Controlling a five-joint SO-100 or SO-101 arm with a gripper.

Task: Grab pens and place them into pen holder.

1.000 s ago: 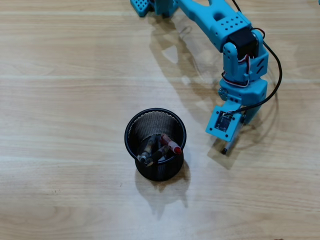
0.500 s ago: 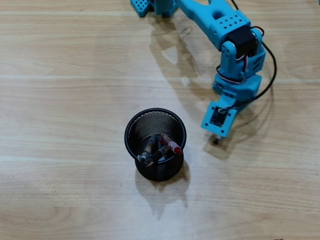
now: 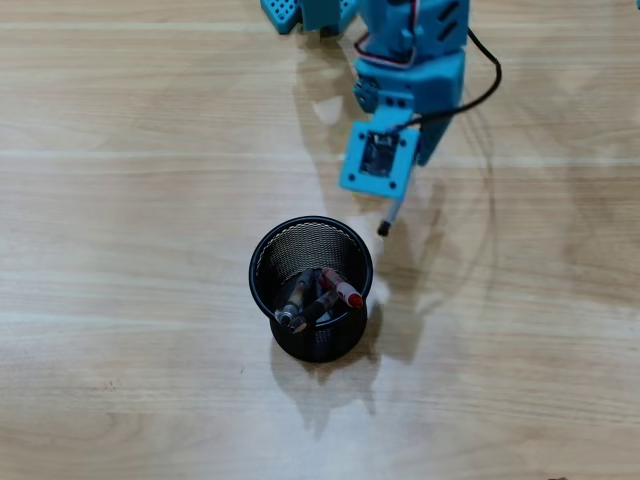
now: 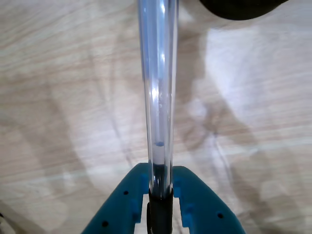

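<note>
Blue fingers (image 4: 187, 197), clear pen (image 4: 158, 87), black mesh holder (image 3: 311, 290).

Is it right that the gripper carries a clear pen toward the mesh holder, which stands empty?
No: the holder is not empty. The overhead view shows pens inside it, one red. The rest stands: the gripper is shut on a clear pen.

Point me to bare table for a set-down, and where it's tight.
Free: the wood left of the pen holder out to the overhead view's left edge, and the whole strip below it. Right of the holder is bare too. Tight: above the holder, where the tool hangs clamped on a clear pen.
</note>
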